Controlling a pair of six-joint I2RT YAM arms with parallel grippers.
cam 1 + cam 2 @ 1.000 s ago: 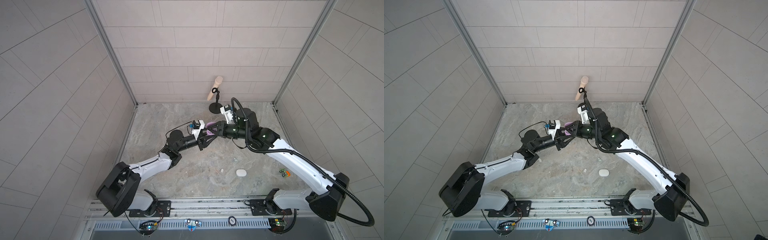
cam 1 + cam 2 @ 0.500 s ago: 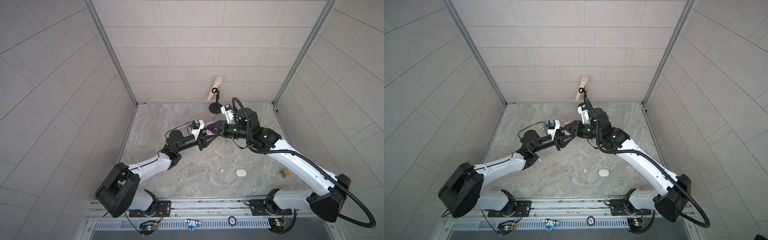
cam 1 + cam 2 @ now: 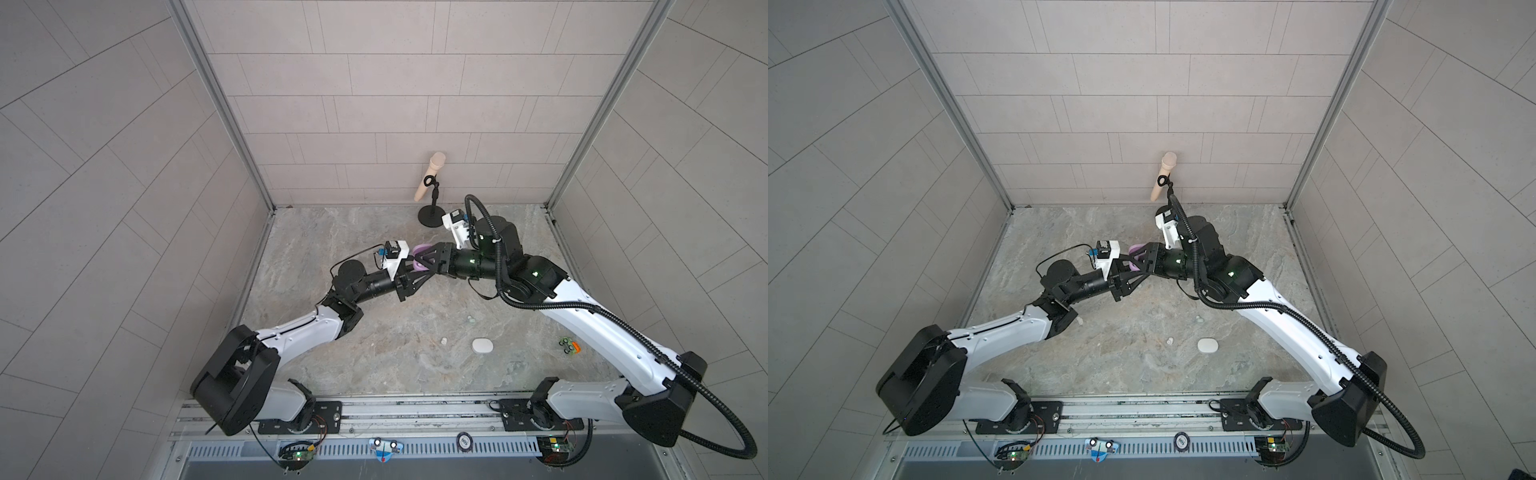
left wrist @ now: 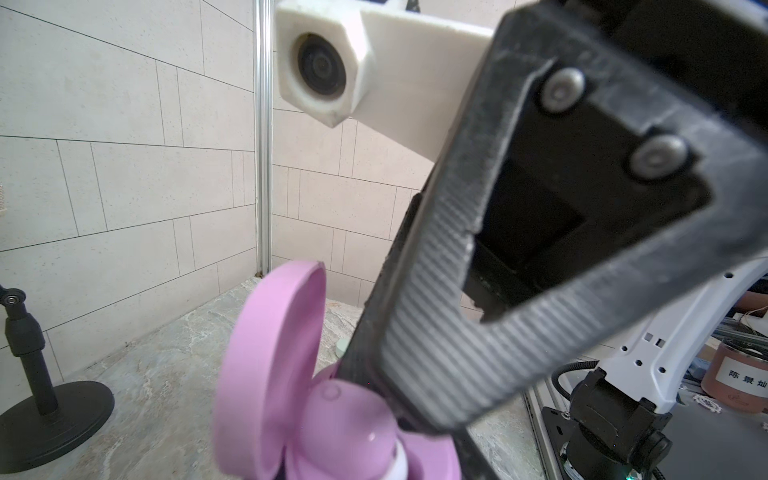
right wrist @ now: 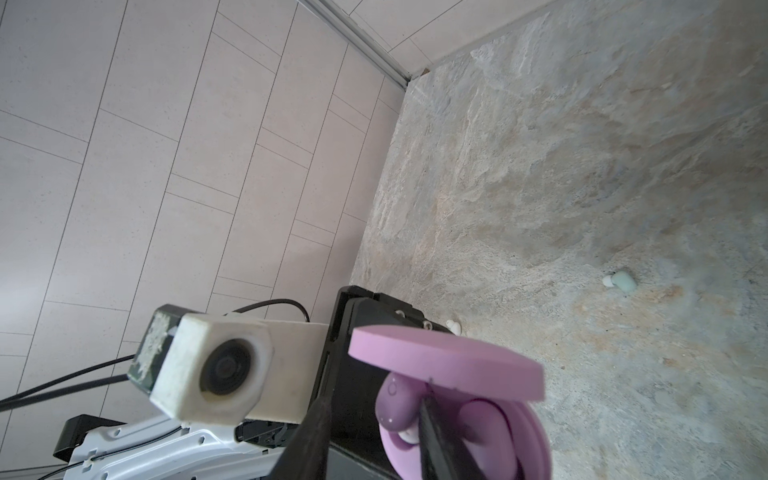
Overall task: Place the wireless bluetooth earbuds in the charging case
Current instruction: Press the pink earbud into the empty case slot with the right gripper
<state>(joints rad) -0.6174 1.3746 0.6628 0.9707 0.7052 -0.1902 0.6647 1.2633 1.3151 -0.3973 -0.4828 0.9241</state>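
Observation:
The lilac charging case [image 3: 420,250] [image 3: 1135,249] hangs above the table's back middle with its lid [image 4: 270,374] swung up. My left gripper [image 3: 415,272] [image 3: 1128,272] is shut on its base; its own fingers stay out of the left wrist view. A lilac earbud [image 5: 397,401] [image 4: 345,428] rests in the case, its white tip showing. My right gripper [image 3: 420,260] [image 5: 372,411] stands open around it. One finger [image 5: 436,436] touches the bud and the other finger [image 5: 316,432] is clear of it. A mint earbud [image 3: 471,319] [image 5: 621,280] and a white earbud [image 3: 444,341] lie on the table.
A white closed case [image 3: 482,345] [image 3: 1208,345] lies front of centre. A small green-and-orange toy [image 3: 568,345] sits under the right arm. A beige microphone on a black stand [image 3: 430,216] is at the back wall, just behind the right wrist.
One finger of my right gripper still touches the lilac earbud. Both arms and the case have stayed almost where they were.

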